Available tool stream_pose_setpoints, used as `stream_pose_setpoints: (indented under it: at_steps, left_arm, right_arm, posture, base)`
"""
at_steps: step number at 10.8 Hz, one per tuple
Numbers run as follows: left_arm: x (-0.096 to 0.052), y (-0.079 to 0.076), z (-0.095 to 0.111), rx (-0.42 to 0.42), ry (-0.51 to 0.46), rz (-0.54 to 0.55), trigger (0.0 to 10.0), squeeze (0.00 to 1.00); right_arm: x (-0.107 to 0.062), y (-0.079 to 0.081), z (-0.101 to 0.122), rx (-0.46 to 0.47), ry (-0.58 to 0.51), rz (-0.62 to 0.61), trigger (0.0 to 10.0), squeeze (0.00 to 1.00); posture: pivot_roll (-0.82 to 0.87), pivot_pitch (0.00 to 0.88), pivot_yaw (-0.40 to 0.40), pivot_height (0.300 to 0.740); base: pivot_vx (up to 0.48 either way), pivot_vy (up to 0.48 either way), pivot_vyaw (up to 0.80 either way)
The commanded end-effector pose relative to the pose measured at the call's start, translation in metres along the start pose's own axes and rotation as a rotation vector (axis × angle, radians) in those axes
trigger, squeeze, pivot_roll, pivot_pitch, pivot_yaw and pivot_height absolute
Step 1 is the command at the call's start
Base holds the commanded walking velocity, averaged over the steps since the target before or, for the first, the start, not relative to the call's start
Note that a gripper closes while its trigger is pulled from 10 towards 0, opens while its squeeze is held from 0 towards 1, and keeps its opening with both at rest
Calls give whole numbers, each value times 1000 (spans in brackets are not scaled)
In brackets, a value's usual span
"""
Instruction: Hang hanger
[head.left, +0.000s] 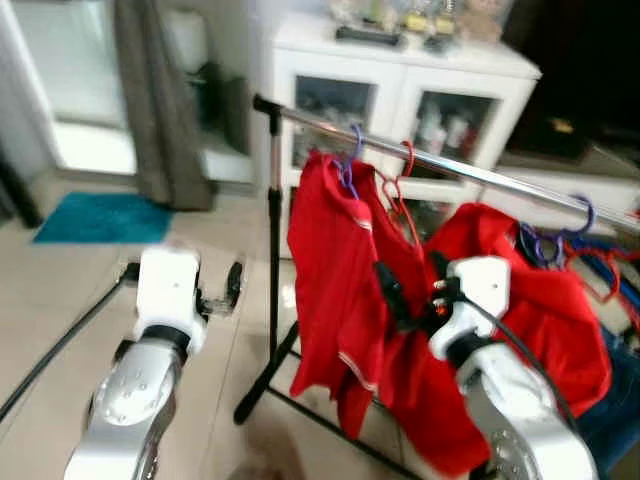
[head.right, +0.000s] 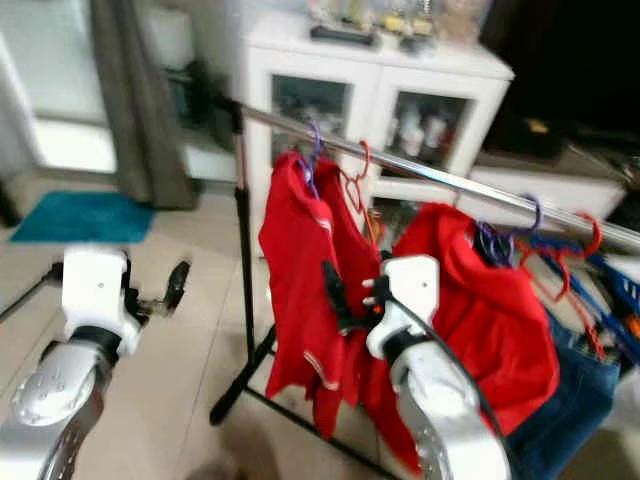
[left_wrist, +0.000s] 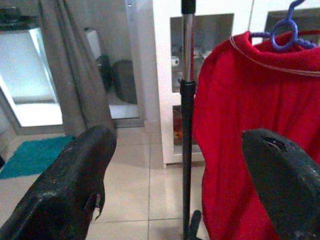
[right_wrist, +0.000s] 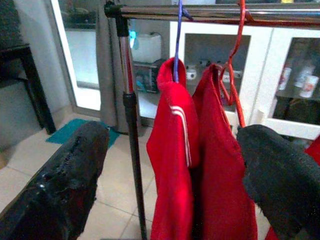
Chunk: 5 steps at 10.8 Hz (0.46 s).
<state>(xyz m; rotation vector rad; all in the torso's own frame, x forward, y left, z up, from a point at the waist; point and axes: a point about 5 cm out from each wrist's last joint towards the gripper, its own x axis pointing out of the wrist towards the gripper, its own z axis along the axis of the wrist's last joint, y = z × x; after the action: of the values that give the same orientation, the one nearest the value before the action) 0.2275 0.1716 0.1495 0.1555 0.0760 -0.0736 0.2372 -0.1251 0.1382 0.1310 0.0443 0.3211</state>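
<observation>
Right gripper (head.left: 410, 285) nearest, fingers spread, raised in front of the red shirts (head.left: 340, 270). Left gripper (head.left: 215, 290) also open, held over the floor (head.left: 60, 280), left of the rack. Red hanger (head.left: 400, 190) hooked on the rail (head.left: 440, 160) beside a purple hanger (head.left: 350, 160), hanging down, shirt on it. Rail runs left-far to right-near. White cabinet (head.left: 400, 70) behind.
</observation>
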Motion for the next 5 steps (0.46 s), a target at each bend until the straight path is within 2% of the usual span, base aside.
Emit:
stream_pose_setpoints:
  at_steps: [1,3,4,5]
  left_arm:
    - [0,-2,3,9,-6,-6,10000,0]
    - [-2,-11,8,13,-24,-82,10000,0]
    - [-8,-21,8,33,8,-183,10000,0]
    - [-12,-23,6,53,21,-209,10000,306]
  right_arm:
    - [3,-4,1,19,-7,4,10000,1000]
    - [8,-3,7,76,-20,19,10000,1000]
    - [16,-7,12,128,-45,-16,10000,1000]
    - [20,-11,11,154,-47,-46,10000,1000]
  posture:
    - [136,0,-83,740]
    - [166,0,-112,740]
    - [196,0,-146,740]
    - [200,1,-152,740]
  base:
    - [0,480,0]
    - [0,0,0]
    - [0,0,0]
    - [0,0,0]
